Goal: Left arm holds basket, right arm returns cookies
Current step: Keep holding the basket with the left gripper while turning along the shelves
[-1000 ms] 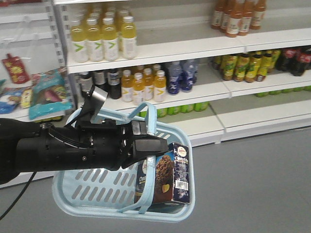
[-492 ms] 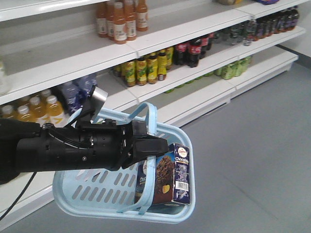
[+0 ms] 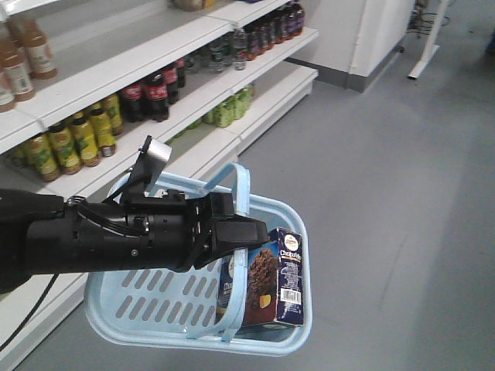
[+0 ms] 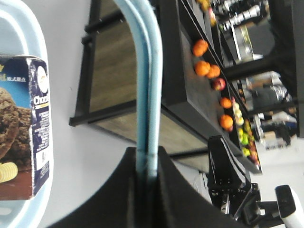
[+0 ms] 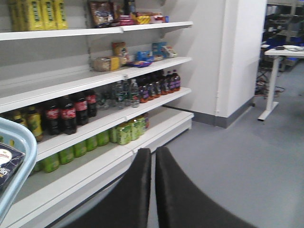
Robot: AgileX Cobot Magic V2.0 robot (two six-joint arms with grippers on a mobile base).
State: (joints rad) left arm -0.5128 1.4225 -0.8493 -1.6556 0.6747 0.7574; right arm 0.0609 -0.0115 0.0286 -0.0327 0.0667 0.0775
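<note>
My left arm (image 3: 100, 243) reaches in from the left, with its silver-grey tab (image 3: 157, 150) sticking up. My left gripper (image 3: 246, 232) is shut on the two thin loop handles (image 4: 146, 95) of the light blue basket (image 3: 147, 321), which hangs in the air. The cookies (image 3: 271, 282) stand upright in the basket's right end and show in the left wrist view (image 4: 21, 137). My right gripper (image 5: 153, 151) is shut and empty, beside the basket's rim (image 5: 26, 137). The right arm (image 4: 225, 171) shows beyond the handles.
White shelves (image 3: 193, 85) with cola and green and amber drink bottles (image 3: 155, 93) run along the left. Grey floor (image 3: 387, 201) lies to the right, with a white wall (image 3: 371, 39) and a table leg (image 3: 429, 39) at the far end. A dark fruit stand (image 4: 190, 85) holds oranges.
The whole view has swung right along the aisle: the shelves slid left and the floor and far wall came into sight. The left arm, basket and cookies keep their places.
</note>
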